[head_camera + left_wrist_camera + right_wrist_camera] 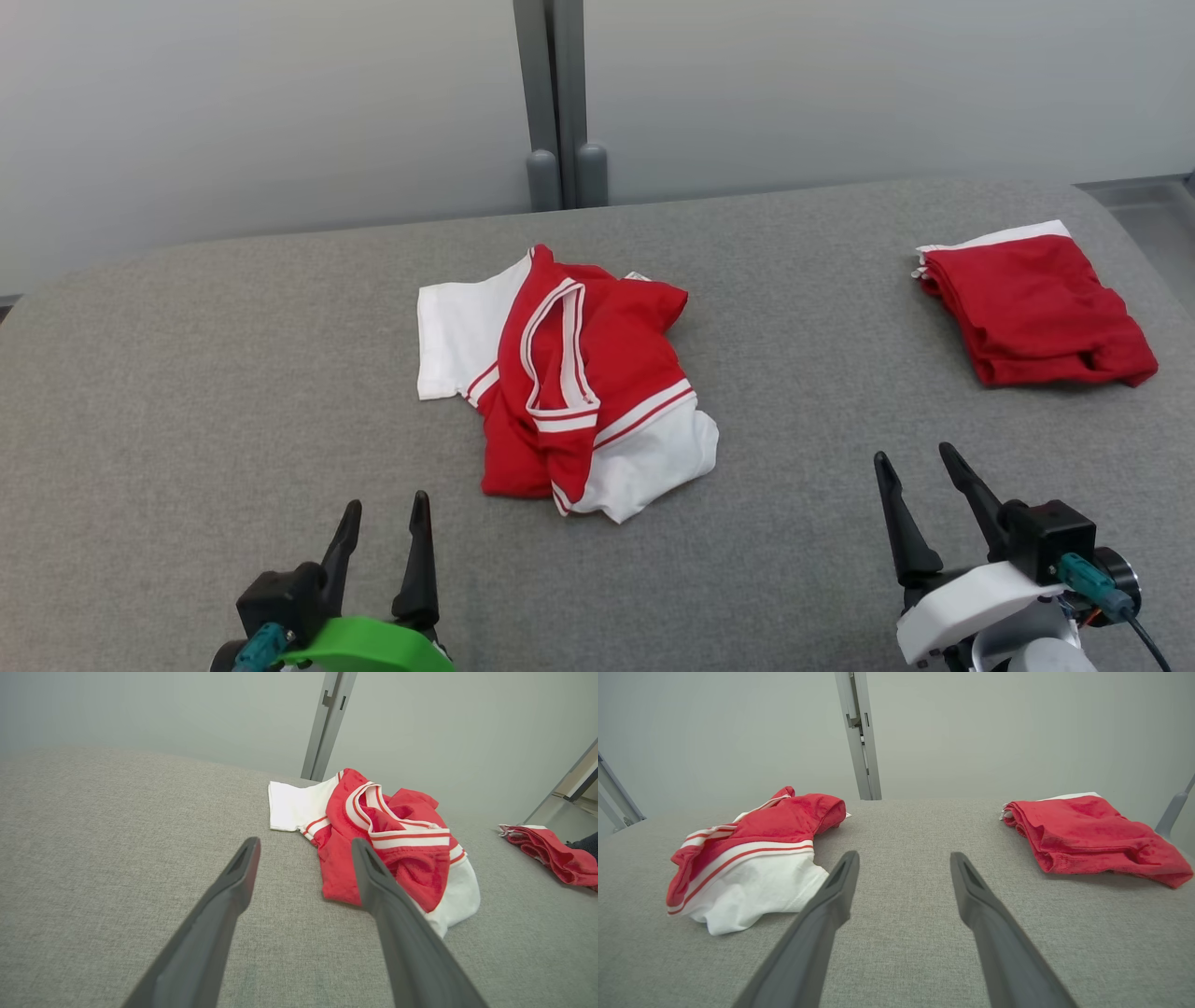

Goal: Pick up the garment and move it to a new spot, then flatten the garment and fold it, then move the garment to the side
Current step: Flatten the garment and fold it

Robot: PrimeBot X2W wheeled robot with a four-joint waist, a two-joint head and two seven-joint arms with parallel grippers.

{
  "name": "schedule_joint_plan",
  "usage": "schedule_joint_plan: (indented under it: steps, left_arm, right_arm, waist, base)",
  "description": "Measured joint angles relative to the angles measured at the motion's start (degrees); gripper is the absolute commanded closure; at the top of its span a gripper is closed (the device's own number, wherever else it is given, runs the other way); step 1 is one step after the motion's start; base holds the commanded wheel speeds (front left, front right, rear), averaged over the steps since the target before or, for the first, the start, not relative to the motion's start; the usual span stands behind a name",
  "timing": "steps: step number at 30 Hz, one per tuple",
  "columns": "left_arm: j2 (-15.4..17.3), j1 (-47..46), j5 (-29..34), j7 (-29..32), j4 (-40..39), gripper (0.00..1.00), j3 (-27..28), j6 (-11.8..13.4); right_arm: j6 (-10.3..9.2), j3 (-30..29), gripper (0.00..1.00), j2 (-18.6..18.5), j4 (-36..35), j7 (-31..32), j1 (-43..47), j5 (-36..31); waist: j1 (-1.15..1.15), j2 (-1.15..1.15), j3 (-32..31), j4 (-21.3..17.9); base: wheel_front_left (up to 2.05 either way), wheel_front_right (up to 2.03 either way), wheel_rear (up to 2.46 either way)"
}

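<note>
Garment [569, 392]: crumpled red-and-white shirt on the grey table [187, 392], just before the grey post [557, 103].
Folded red cloth [1036, 308]: on the table, well right of the post.
Left gripper [386, 500]: jaws apart, empty, left of the post, apart from the garment.
Right gripper [912, 452]: jaws apart, empty, right of the post.

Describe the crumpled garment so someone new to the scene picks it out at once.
On the grey padded table, look to the middle, in front of the grey post. There lies the crumpled shirt: red and white with striped trim, bunched up, unlike the neatly folded, mostly red garment at the far right.
</note>
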Motion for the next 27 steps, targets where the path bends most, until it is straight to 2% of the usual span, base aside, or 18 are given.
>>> schedule_joint_plan:
  steps: [13,17,22,27]
  left_arm:
    - [-0.05,-0.26,0.09,0.0,0.23,0.0,-1.25,-0.29]
    - [-0.11,-2.22,-0.2,0.0,1.21,0.0,-5.76,-0.76]
    - [-0.2,-6.77,-1.74,0.16,4.98,0.0,-14.39,-0.96]
    - [-0.24,-12.63,-3.64,0.69,9.84,0.0,-20.93,0.85]
  right_arm:
    - [0.0,0.01,0.0,0.0,0.12,0.0,-0.34,-0.2]
    - [0.0,0.1,0.0,0.0,0.12,0.0,-0.77,-0.4]
    - [0.0,0.88,0.0,-0.01,0.21,0.0,-1.51,-0.68]
    - [0.0,2.03,0.0,0.0,0.19,0.0,-3.43,-0.81]
  waist:
    - [0.0,0.0,0.51,0.01]
    - [0.0,0.0,0.96,-0.26]
    - [0.0,0.0,1.79,-1.15]
    - [0.0,0.0,3.36,-2.35]
  base:
    - [0.0,0.0,0.0]
    - [0.0,0.0,0.0]
    - [0.0,0.0,0.0]
    - [0.0,0.0,0.0]
